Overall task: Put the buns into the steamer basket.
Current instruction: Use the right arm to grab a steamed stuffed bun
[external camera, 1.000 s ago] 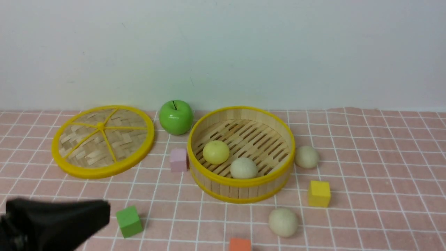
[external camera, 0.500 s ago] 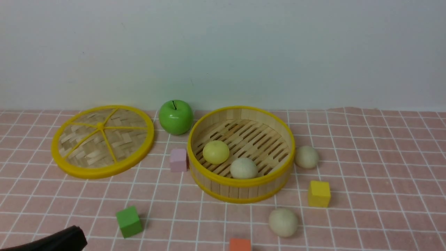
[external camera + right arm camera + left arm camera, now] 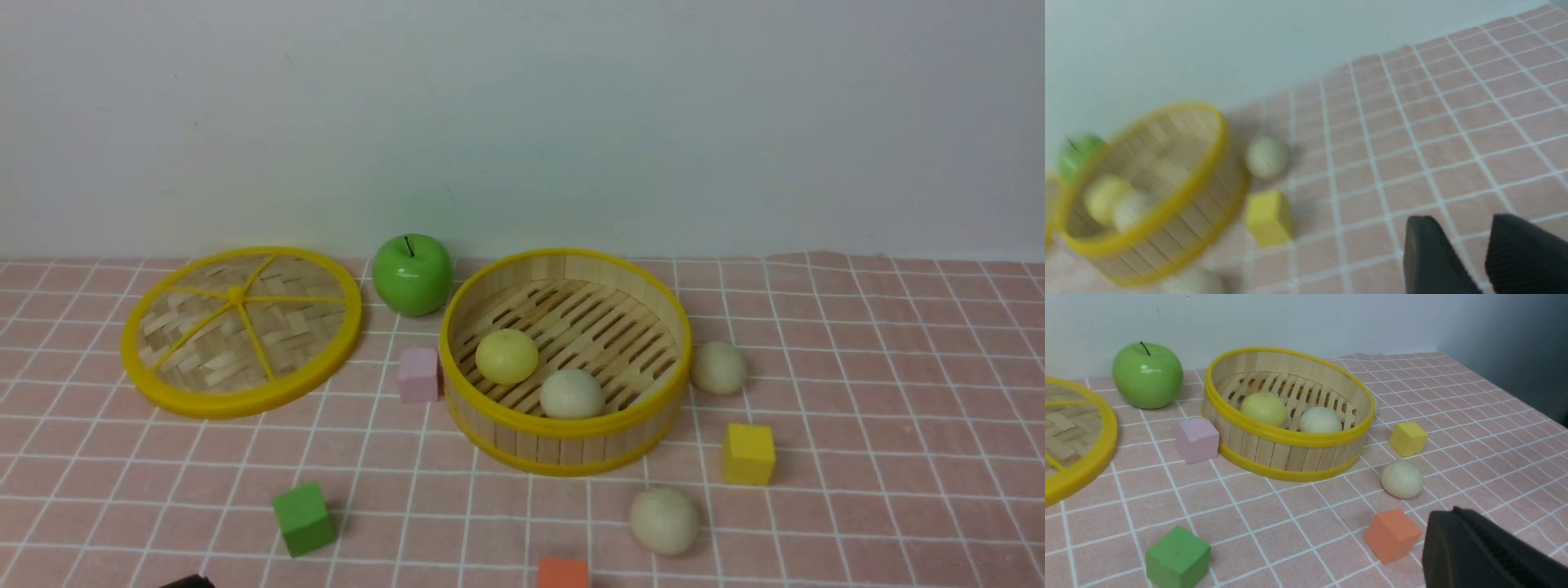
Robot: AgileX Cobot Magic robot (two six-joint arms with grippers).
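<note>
**Item 1.** Round, shallow bamboo steamer basket, slat walls, yellow rims. It stands uncovered at mid-cloth.
Contents: one pale yellow dough-ball bun and one off-white inner bun, close together on the slatted floor toward its near-left side.

**Item 2.** Buns outstanding: a beige side bun just beside the basket's right wall, and a beige front bun on the cloth nearer the robot.

**Status (judged).** Half done, between picks.

**Item 3.** Right gripper: black fingers spread, nothing between them, over bare cloth right of the basket. Its view is blurred.
Left gripper: pressed together, empty, raised at the near edge.

**Next move (judged).** The right gripper straddles one loose bun, closes gently on the soft ball, and lifts it clear of the rim.

**Obstructions.**
- Yellow cube, between the two loose buns and near both.
- Orange cube, near the front bun.

**Clear of the work.**
- Pink cube, at the basket's left wall.
- Green cube.
- Shiny green apple.
- Flat woven lid with yellow spokes.
</note>
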